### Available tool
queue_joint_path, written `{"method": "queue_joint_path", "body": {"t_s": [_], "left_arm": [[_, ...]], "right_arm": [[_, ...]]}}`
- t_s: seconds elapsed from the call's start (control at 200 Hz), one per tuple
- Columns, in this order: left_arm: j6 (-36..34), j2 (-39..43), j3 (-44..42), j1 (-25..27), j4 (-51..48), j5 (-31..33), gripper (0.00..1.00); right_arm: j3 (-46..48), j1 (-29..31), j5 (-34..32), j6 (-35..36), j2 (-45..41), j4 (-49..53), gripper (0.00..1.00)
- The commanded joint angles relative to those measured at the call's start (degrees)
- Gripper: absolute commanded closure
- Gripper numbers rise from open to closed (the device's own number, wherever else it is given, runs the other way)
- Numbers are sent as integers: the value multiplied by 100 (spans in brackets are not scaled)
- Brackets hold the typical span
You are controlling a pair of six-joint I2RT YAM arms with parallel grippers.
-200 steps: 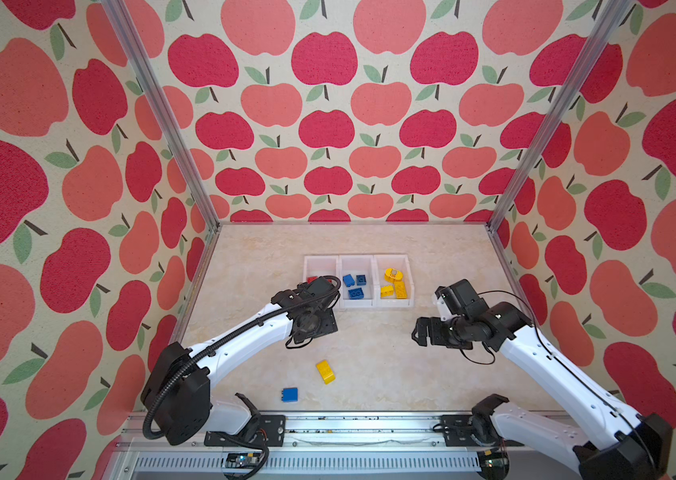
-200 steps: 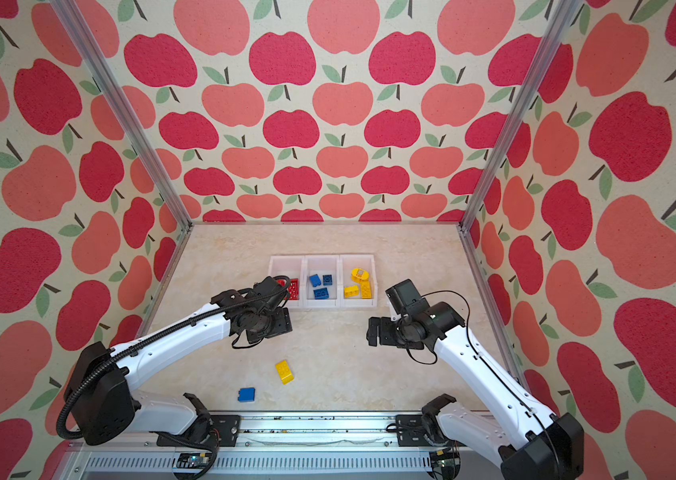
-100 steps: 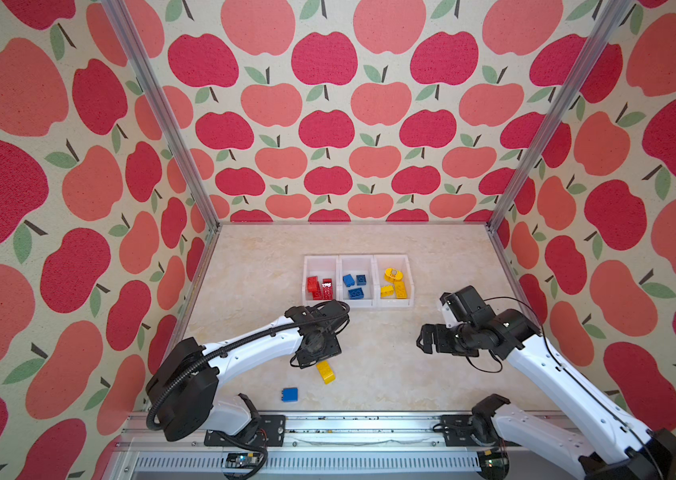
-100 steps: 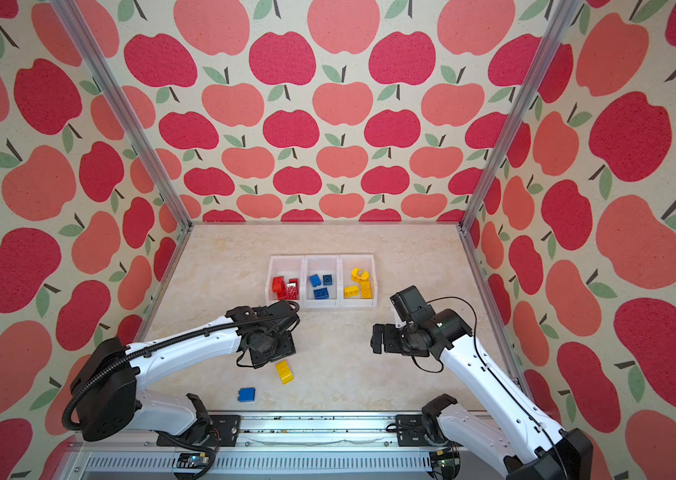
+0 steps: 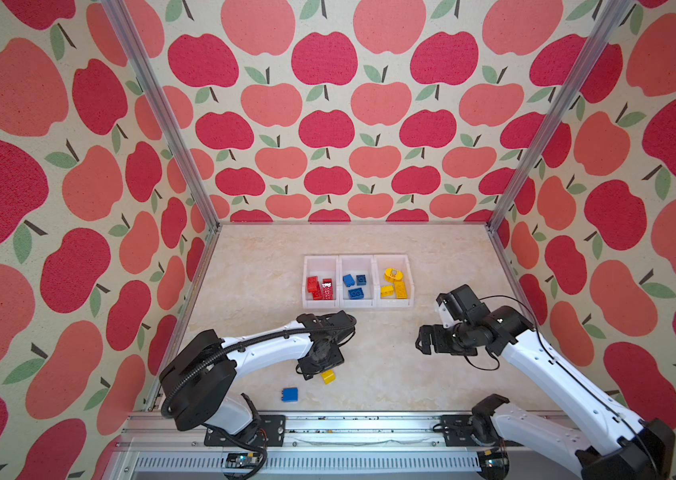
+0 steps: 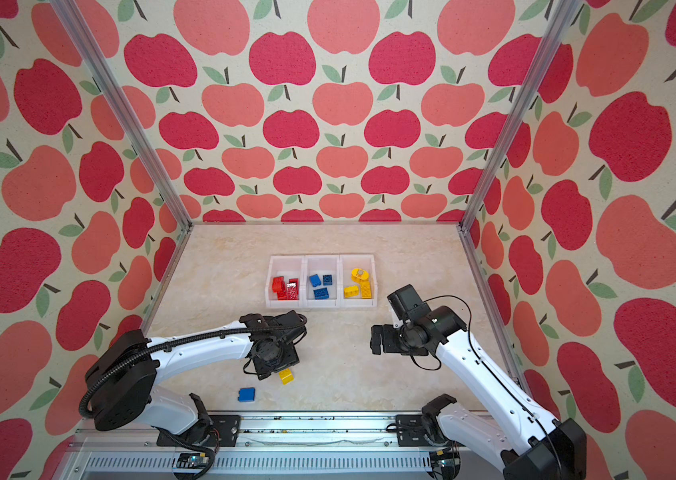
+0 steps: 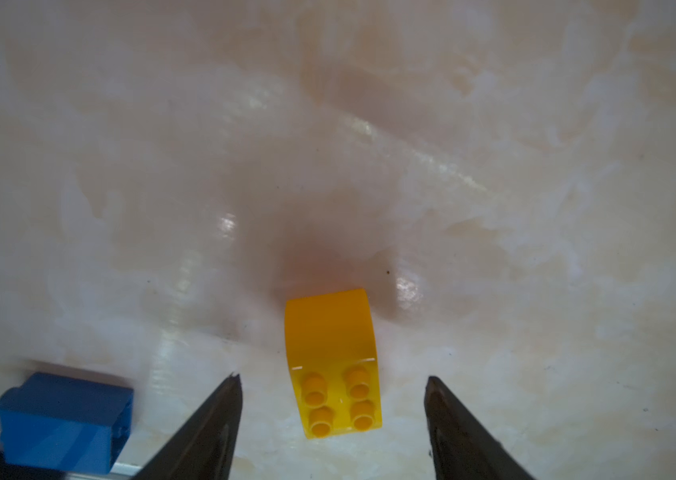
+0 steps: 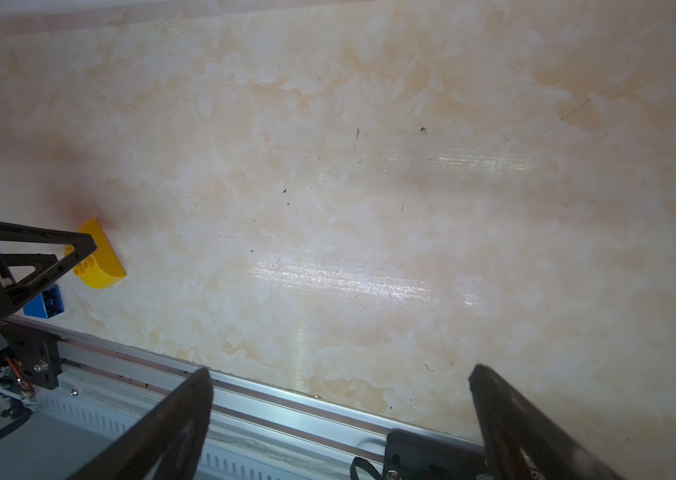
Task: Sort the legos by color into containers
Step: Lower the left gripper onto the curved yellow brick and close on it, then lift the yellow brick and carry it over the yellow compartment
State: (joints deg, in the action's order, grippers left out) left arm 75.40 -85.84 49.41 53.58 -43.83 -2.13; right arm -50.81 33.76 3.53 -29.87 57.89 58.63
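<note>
My left wrist camera gives me what the top views cannot. The left claw (image 7: 333, 377) has its jaws partly spread, and the studded end of the loose yellow brick (image 7: 334, 361) lies between the two finger tips. There is bare table (image 7: 494, 208) on each side of it, and neither finger touches it. The brick's smooth curved end points out ahead of the tips. I cannot tell from this view how high the tips sit above the surface.

In both top views the claw's black body (image 5: 319, 361) covers only part of that brick, so the yellow curved end shows plainly at its edge. The gap between the fingers is hidden there.

The loose blue brick (image 7: 64, 419) lies outside one finger, near it but apart. In a top view it sits (image 6: 246, 394) on the rail side of the claw.

Only the top views show the containers (image 5: 357, 304), which stand beyond the left claw on the side away from the rail. They hold red bricks (image 5: 319, 287), blue bricks (image 5: 355, 286) and yellow bricks (image 5: 394, 284), one color to a bin.

The right claw (image 8: 339, 370) is spread wide with nothing in it, over bare table and well apart from both loose bricks. Its camera catches the left claw's finger in front of the yellow brick's studded end.
</note>
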Motion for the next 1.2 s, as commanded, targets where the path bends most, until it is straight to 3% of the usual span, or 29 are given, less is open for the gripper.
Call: {"method": "queue_joint_path", "body": {"t_s": [0.0, 0.3, 0.885, 1.196], "left_arm": [[378, -138, -102, 47, 45, -90, 30], [502, -339, -274, 47, 304, -187, 34], [407, -389, -266, 29, 271, -145, 66], [-186, -352, 284, -15, -59, -64, 80]], "right_arm": [[-11, 44, 51, 131, 30, 53, 1], [-17, 12, 90, 208, 43, 17, 1], [-3, -18, 116, 139, 65, -88, 1], [-29, -11, 84, 122, 145, -133, 1]]}}
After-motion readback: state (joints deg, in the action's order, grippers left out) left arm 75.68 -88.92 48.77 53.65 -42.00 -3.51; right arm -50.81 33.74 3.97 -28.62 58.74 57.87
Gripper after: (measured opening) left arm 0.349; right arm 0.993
